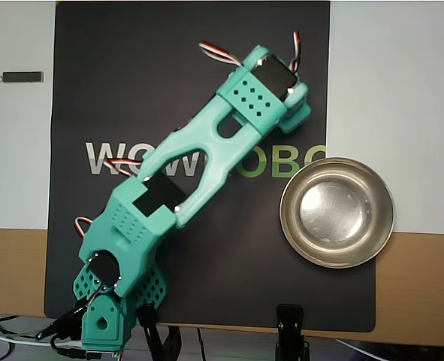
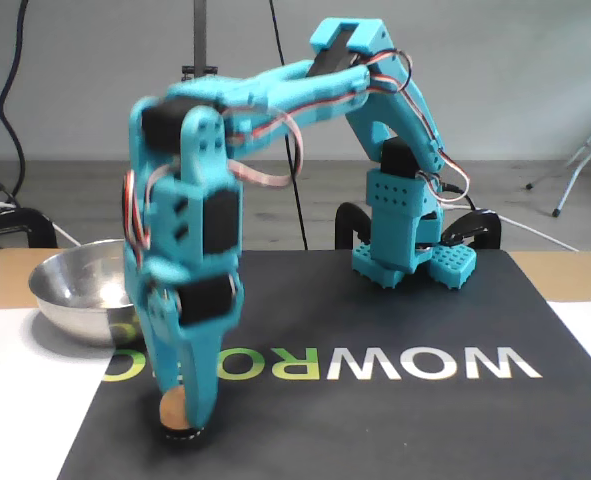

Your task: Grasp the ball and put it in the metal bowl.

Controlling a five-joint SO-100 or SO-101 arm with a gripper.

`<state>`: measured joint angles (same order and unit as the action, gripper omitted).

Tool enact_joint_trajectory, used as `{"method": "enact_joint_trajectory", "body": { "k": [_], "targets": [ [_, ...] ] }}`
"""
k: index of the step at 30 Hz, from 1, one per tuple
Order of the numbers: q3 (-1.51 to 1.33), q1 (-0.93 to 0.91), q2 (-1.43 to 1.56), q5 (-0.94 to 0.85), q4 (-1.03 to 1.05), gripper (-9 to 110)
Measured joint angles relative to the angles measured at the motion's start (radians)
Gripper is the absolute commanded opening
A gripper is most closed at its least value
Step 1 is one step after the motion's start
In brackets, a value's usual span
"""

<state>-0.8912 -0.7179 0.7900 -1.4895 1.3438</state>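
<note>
In the fixed view my teal gripper [image 2: 187, 418] points straight down at the near left of the black mat. Its fingers reach down around the peach-orange ball [image 2: 169, 408], which peeks out to the left of the near finger. The ball rests on a small black ring [image 2: 183, 436]. This side view is blurred and does not show the gap between the jaws. The metal bowl [image 2: 60, 300] stands behind and to the left, apart from the gripper. In the overhead view the arm [image 1: 206, 150] hides both the ball and the fingers, and the bowl [image 1: 285, 214] lies right of the arm.
A black mat [image 1: 131, 68] with WOWROBO lettering lies over white sheets [image 1: 394, 90] and a wooden table. A small dark bar [image 1: 22, 76] lies at far left. The arm's base [image 2: 395, 250] and black clamps [image 1: 289, 331] sit at the table's edge.
</note>
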Motion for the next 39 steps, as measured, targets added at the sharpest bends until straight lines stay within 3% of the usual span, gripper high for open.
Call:
{"method": "enact_joint_trajectory", "body": {
  "k": [21,25,39],
  "targets": [
    [0.002,0.0,-0.012,0.0,0.0,49],
    [0.002,0.0,-0.012,0.0,0.0,40],
    [0.002,0.0,-0.012,0.0,0.0,33]
  ]
}}
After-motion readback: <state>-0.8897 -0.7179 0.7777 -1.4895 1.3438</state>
